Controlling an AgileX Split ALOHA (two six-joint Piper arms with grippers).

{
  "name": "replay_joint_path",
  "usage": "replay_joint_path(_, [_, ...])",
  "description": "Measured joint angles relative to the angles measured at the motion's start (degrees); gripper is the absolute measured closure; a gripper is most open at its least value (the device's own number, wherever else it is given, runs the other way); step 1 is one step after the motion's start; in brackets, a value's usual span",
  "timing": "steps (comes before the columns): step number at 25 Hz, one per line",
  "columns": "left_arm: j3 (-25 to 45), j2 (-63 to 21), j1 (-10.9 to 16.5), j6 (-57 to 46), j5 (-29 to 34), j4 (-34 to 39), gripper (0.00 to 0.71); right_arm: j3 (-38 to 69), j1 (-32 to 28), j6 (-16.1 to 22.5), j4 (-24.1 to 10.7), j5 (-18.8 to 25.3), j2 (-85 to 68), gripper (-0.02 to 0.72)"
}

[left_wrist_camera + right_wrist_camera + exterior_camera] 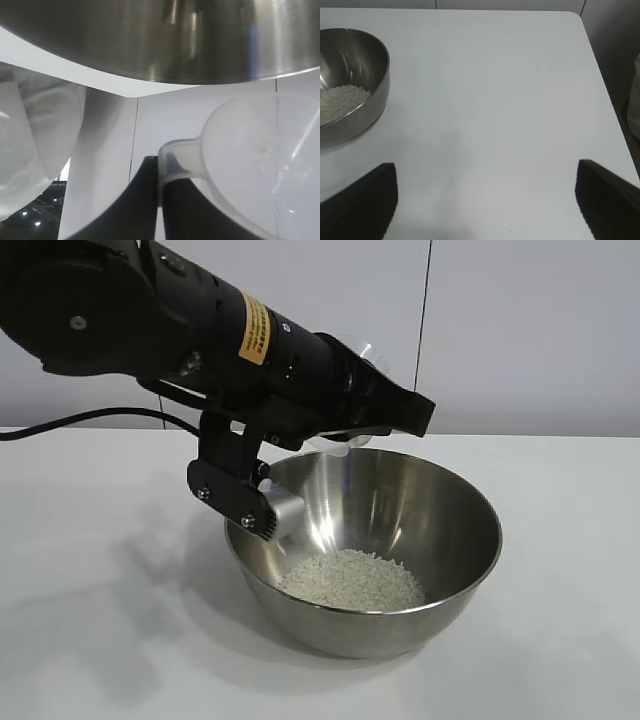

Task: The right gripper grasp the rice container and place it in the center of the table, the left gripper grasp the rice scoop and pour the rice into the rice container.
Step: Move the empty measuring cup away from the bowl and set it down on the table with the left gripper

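The rice container [440, 530], a big shiny steel bowl, stands on the white table [100, 590] with a pale heap of rice [352, 580] in its bottom. My left gripper [410, 412] hovers over the bowl's far rim, shut on the handle of the clear rice scoop [365, 348], which is tipped over. In the left wrist view the black fingers [145, 200] pinch the scoop's stubby handle [172, 157]; the cup [260, 150] looks almost empty, a few grains clinging inside. My right gripper [487, 175] hangs open above bare table, apart from the bowl [365, 60].
A black cable [80, 420] trails behind the left arm across the table's back. White wall panels stand behind the table. In the right wrist view the table's edge [610, 100] runs along one side, with a pale object [635, 100] beyond it.
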Motion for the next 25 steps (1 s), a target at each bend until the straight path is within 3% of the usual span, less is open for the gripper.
replay_joint_path(13, [0.00, 0.00, -0.05, -24.49, -3.53, -1.42, 0.701, 0.00, 0.00, 0.00, 0.00, 0.00, 0.00, 0.042])
replay_joint_path(25, [0.00, 0.00, -0.26, -68.66, -15.23, -1.33, 0.701, 0.00, 0.00, 0.00, 0.00, 0.00, 0.00, 0.042])
